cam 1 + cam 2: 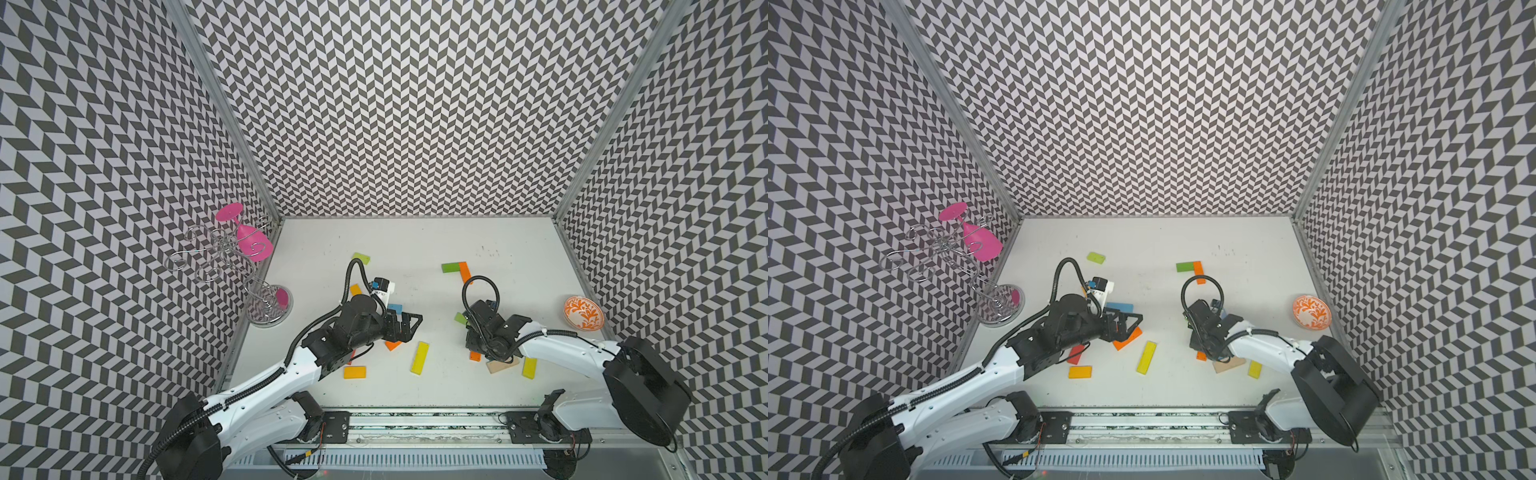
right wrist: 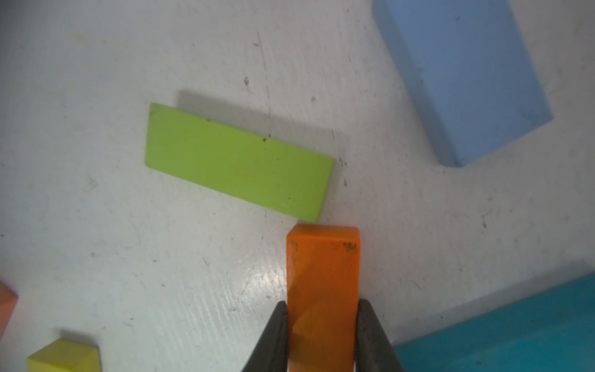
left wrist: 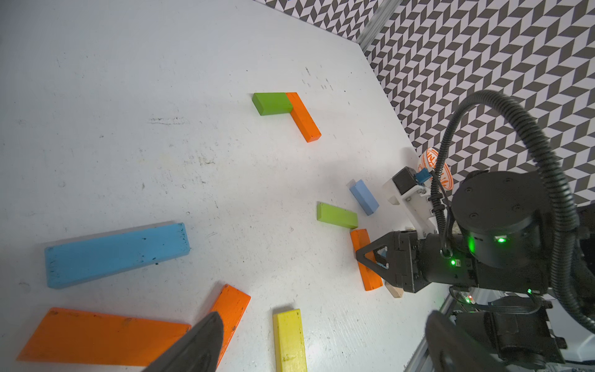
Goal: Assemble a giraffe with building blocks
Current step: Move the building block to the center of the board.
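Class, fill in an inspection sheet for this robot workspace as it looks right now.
Surface: white table, scuffed and lightly marked.
Job's things: coloured blocks lie scattered flat; a green block touches the far orange block in an L; no giraffe yet.
Clutter: patterned bowl; wire rack holding a pink wine glass.
Grippers: left pincer open, empty; right pincer shut on the near orange block.
Cables: black hose loops over the right wrist.
Surroundings: chevron-patterned walls.
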Robot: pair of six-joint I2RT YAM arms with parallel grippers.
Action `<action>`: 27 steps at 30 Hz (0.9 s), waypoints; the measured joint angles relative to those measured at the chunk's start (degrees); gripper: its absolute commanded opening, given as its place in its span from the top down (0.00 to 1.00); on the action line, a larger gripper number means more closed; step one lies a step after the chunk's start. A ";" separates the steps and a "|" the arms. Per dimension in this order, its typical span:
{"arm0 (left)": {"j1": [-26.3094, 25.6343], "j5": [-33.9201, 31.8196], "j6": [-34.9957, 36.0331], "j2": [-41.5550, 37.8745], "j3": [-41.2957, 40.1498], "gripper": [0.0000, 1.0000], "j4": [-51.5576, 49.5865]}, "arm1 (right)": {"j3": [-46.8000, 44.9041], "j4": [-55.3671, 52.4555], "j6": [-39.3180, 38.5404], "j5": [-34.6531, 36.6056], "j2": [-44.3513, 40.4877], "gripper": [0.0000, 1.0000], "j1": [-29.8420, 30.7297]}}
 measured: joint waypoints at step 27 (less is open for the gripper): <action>0.00 -1.07 0.39 0.04 0.00 0.01 -0.07 | 12.35 -1.18 -14.43 1.97 12.66 0.88 -10.64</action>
